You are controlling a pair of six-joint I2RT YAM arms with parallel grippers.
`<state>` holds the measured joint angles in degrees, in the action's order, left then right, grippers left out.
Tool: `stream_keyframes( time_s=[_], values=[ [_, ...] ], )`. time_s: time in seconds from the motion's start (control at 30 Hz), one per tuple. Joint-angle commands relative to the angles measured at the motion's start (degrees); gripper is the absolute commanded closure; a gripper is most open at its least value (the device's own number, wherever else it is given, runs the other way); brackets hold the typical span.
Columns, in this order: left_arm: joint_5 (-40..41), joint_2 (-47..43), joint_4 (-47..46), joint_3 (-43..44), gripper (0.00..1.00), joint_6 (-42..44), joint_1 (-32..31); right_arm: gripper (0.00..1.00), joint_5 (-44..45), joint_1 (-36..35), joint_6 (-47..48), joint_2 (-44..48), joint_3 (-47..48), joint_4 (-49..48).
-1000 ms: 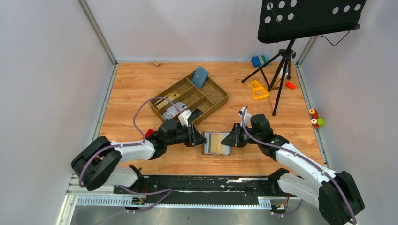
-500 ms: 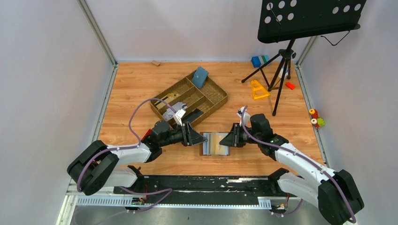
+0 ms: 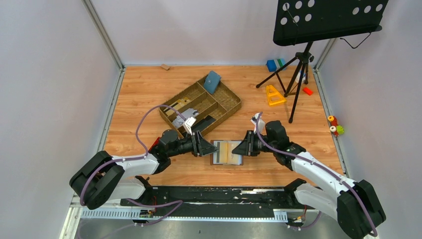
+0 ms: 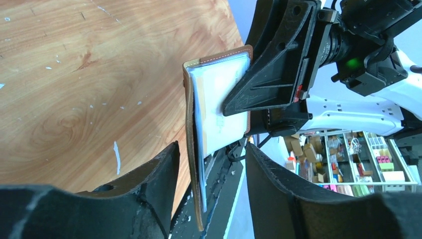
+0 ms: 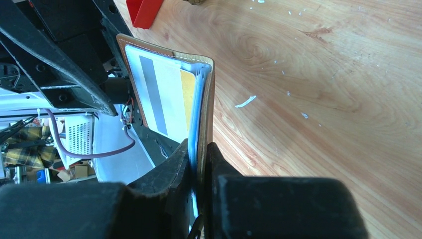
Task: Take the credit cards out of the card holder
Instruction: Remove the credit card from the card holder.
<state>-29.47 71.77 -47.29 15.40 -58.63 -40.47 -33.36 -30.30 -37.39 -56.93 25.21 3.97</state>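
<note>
Left end effector [image 3: 209, 148] widened; card holder [image 3: 227, 152] points lengthwise at it.

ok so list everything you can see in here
card holder: 1, brown, open, between the tools
cards: count unclear, white and yellow, in its sleeves
tray: 1, tan, behind the holder
pouch: 1, blue-teal, at tray's far end
music stand: 1, black, far right
triangle: 1, yellow, by the stand's legs
left tool: 1, black, open, astride the holder's edge
right tool: 1, black, shut on the holder
</note>
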Motion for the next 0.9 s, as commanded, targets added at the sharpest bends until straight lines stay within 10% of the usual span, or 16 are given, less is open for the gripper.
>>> stream_keyframes(
  time_s=[0.0, 0.4, 0.87],
  values=[
    [-0.8, 0.3, 0.7, 2.2, 0.45, 2.3, 0.1, 1.00, -1.5, 0.2, -1.0, 0.9, 0.9, -3.4],
    [-0.3, 0.3, 3.8, 2.2, 0.99, 3.6, 0.1, 0.93, 0.5, 0.2, 0.5, 2.0, 1.5, -1.0],
    [3.0, -2.8, 8.2, 1.4, 1.00, 5.0, 0.1, 0.65, 15.0, 0.4, 9.1, 12.0, 6.5, 11.6]
  ],
)
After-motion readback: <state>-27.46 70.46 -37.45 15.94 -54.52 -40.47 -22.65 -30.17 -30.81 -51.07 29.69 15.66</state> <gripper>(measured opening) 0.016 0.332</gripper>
